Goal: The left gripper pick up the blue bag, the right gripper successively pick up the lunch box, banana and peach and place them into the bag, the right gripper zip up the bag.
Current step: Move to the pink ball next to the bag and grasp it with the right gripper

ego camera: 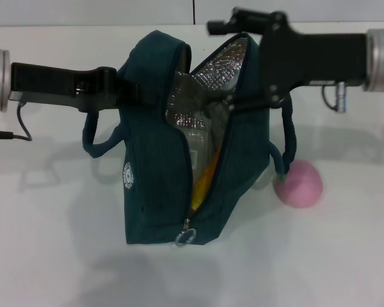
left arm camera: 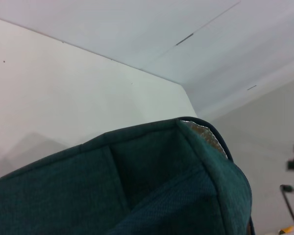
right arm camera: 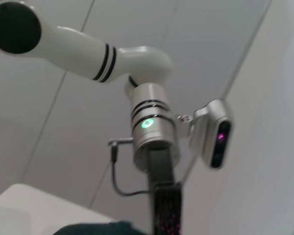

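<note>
Blue bag point(ego camera: 153, 179) standing on white surface point(ego camera: 345, 256), mouth gaping, foil lining showing, zipper undone. Banana point(ego camera: 205, 182) lying inside, yellow showing through opening. Left end effector point(ego camera: 125, 86) gripping bag's left top edge, fingers clamped on fabric. Right end effector point(ego camera: 259, 96) sitting at bag's right rim; fingers opening. Peach point(ego camera: 299, 184) resting on surface just beside bag's right side. Left wrist view showing bag fabric point(left arm camera: 137, 191); right wrist view showing left arm point(right arm camera: 154, 132).
</note>
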{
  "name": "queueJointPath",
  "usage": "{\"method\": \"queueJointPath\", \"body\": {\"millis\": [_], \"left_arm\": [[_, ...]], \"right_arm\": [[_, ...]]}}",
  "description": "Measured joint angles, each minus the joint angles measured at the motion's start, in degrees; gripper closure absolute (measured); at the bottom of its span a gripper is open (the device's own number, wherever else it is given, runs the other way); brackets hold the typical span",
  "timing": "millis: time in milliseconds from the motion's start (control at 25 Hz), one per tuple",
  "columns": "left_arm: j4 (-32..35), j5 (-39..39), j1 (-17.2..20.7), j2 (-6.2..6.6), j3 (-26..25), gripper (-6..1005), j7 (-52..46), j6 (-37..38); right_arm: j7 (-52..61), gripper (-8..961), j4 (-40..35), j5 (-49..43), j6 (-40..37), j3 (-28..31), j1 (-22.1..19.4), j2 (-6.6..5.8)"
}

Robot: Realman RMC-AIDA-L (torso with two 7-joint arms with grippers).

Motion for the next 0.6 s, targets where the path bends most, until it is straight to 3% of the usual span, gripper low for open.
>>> {"method": "queueJointPath", "body": {"millis": [200,320,600], "left_arm": [[0.0,0.0,0.3,0.04,-0.1,956,0.0,0.0],[0.0,0.1,0.8,0.12,-0.2,956,0.1,0.0],[0.0,0.2,2.7,0.17,-0.6,955,0.7,-0.9]], "right_arm": [[5.1,94,-9.1,3.1,1.5,1.6,-5.6,-0.51],[13.5,96,-15.9,0.5,3.6,3.6,-8.2,-0.80],[39.7,102,-31.2,-20.7,2.9,7.8,-11.2,-1.13]]}}
